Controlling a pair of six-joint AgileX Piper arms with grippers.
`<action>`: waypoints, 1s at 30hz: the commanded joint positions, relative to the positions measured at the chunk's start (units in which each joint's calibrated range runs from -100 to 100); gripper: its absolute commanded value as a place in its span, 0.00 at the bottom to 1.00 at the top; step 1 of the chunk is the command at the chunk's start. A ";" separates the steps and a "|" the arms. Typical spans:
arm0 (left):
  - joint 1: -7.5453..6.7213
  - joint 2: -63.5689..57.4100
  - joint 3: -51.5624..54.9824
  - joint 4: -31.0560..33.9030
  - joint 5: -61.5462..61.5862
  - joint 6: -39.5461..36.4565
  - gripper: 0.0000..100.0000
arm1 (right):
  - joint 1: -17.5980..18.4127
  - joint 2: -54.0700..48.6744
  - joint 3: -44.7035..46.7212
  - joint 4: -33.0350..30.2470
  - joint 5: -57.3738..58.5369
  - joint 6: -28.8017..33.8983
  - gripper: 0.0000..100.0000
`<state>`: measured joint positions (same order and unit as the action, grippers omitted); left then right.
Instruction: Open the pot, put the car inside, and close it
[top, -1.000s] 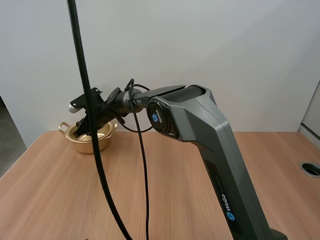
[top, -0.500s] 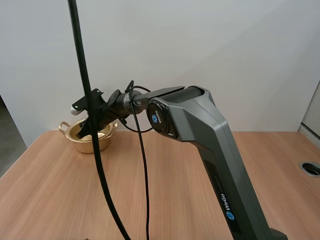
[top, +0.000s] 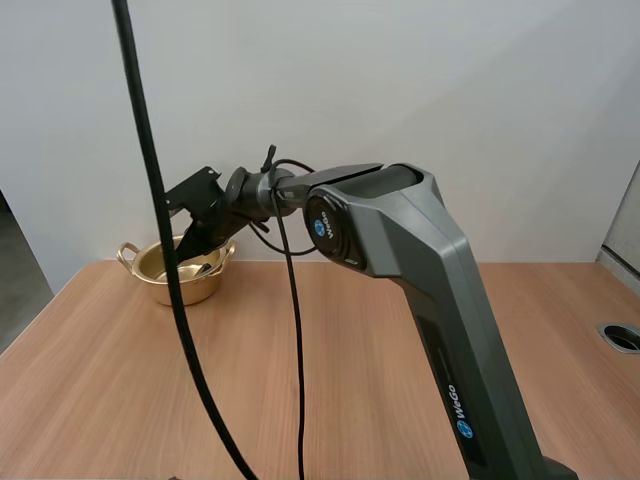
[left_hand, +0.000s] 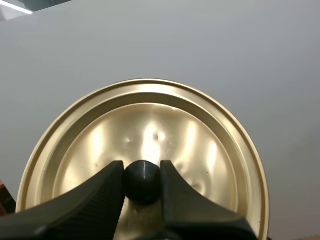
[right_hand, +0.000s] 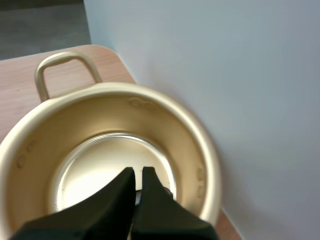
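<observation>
Gold pot (top: 178, 290), lidless, at the far left corner of the wooden tabletop (top: 330, 380), right gripper (right_hand: 138, 174) just above its opening with jaws all but together; matching gold lid (left_hand: 150, 125) held off the pot, left gripper (left_hand: 142, 171) jaws clamped on its black knob (left_hand: 142, 181).

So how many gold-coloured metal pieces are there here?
2. The pot stands open at the table's far left corner. Its lid is held by the left fingers, which pinch its black knob. Another could be hidden behind the right arm.
</observation>
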<state>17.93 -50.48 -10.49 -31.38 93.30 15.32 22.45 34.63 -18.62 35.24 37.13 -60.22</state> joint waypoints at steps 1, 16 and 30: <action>0.01 3.10 2.07 1.98 -1.12 0.11 0.00 | -1.82 -4.82 -0.01 -1.83 3.49 5.15 0.00; 0.01 19.01 25.66 -0.78 -20.51 8.15 0.00 | -15.46 -32.89 -0.01 -5.74 39.06 10.53 0.00; 0.01 39.92 28.87 -7.33 -28.48 14.45 0.00 | -26.96 -56.89 -0.01 -12.81 46.20 10.53 0.00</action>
<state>17.93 -12.81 18.33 -38.11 65.69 28.47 -3.85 -18.83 -18.62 23.38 83.29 -49.71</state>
